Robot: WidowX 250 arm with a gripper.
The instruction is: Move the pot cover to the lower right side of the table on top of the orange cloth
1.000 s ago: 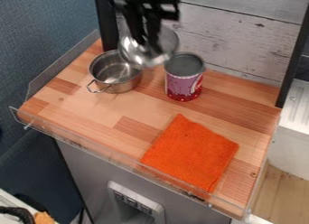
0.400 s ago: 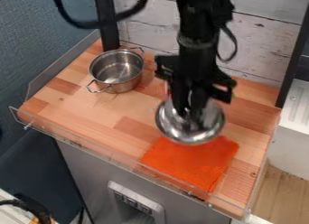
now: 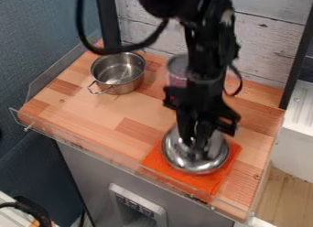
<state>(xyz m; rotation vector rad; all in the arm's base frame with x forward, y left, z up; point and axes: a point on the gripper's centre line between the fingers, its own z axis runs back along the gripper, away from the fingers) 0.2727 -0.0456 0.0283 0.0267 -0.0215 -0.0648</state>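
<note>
My gripper [image 3: 198, 146] hangs over the lower right part of the wooden table [image 3: 92, 111], shut on the top of the shiny metal pot cover [image 3: 183, 158]. The cover is over the middle of the orange cloth [image 3: 157, 163], whose edges show around it. Whether the cover touches the cloth I cannot tell. The cloth lies flat near the table's front edge.
A metal pot [image 3: 118, 72] with wire handles stands at the back left. Partly behind the arm, a purple can [image 3: 176, 74] stands near the back wall. A low clear rail [image 3: 110, 157] runs along the front edge.
My gripper has carried the cover from above the pot and can, to the right and down the view, over the cloth. The pot, can and cloth have stayed in place.
</note>
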